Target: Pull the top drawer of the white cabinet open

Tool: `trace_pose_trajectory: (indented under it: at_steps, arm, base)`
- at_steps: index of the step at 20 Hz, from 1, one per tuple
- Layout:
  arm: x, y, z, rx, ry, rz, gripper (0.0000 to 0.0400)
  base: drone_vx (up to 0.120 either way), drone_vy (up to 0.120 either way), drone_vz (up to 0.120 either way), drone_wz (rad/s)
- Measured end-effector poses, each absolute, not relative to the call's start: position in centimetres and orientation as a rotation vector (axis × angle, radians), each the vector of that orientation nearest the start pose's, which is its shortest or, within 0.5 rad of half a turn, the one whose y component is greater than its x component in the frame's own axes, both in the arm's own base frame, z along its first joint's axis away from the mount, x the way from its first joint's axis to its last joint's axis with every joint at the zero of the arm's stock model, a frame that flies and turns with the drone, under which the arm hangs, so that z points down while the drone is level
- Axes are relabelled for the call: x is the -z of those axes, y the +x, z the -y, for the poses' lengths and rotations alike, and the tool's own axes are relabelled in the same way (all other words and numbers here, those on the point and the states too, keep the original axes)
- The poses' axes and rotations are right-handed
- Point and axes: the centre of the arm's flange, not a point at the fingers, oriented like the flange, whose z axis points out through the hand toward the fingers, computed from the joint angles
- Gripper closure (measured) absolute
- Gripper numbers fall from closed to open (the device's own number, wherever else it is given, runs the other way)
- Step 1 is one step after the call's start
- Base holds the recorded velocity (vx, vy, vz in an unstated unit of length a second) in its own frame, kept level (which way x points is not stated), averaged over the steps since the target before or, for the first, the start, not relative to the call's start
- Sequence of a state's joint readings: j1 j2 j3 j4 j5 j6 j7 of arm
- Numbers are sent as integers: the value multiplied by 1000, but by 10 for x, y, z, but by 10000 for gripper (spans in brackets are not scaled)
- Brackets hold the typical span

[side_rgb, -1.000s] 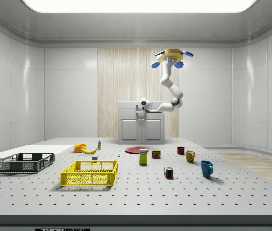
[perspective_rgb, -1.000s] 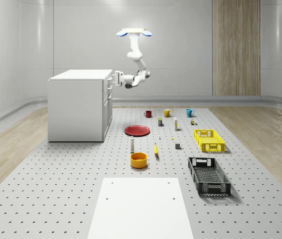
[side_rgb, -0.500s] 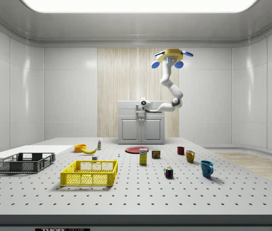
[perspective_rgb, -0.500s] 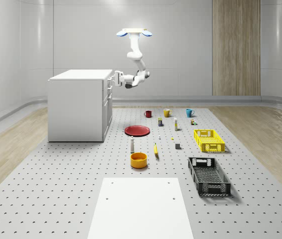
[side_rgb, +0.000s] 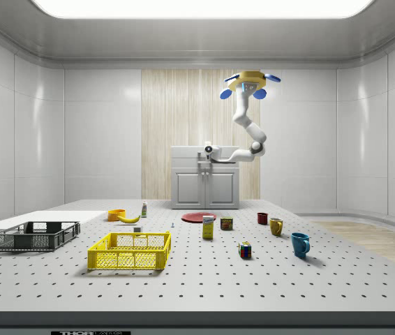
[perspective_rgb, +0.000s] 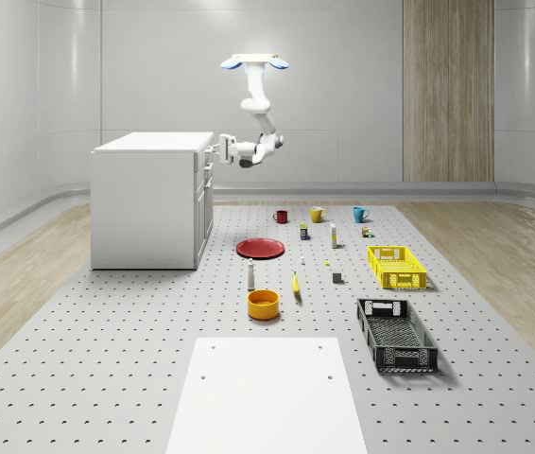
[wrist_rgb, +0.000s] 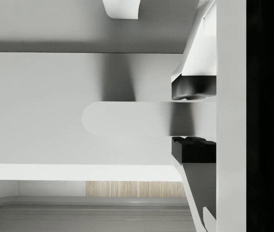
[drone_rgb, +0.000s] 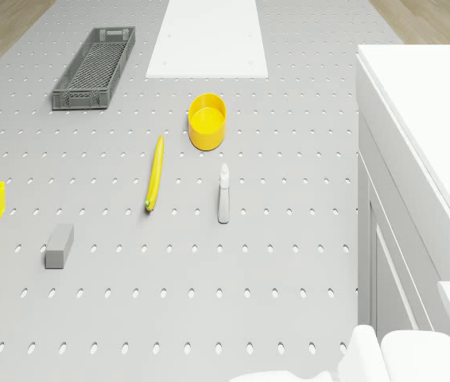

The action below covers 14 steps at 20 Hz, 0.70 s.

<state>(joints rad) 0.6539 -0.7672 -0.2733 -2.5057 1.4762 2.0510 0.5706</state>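
The white cabinet (perspective_rgb: 145,203) stands at the whole-scene view's left, and shows in the side view as the cabinet (side_rgb: 206,183) and beside the drone as the cabinet (drone_rgb: 416,159). My drone (perspective_rgb: 255,62) hovers high, beside the cabinet's drawer side. The arm bends down and reaches level toward the top drawer (perspective_rgb: 207,153). My gripper (perspective_rgb: 218,147) is at that drawer's front. In the wrist view the gripper (wrist_rgb: 193,118) has both black pads (wrist_rgb: 193,88) pressed on the flat white handle (wrist_rgb: 127,118), one on each edge.
On the pegboard floor beside the cabinet lie a red plate (perspective_rgb: 261,248), a yellow bowl (perspective_rgb: 263,304), a banana (drone_rgb: 154,171) and a white bottle (drone_rgb: 223,193). Mugs (perspective_rgb: 317,215), a yellow crate (perspective_rgb: 396,266) and a black crate (perspective_rgb: 396,333) sit further off.
The gripper and forearm have shifted slightly away from the cabinet front, still on the handle. The drone has hardly moved.
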Motion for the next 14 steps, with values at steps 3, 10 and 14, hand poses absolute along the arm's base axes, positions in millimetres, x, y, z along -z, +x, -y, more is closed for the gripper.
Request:
trace_pose_trajectory:
  at_steps: [3, 10, 14]
  arm:
    - [-607, 324, -153, -610, -1483, -609, 293]
    - [-608, 324, -144, -612, -1483, -610, 152]
    - [-608, 324, -157, -612, -1482, -610, 116]
  base:
    - [0, 0, 0, 0]
    - [0, 0, 0, 0]
    - [0, 0, 0, 0]
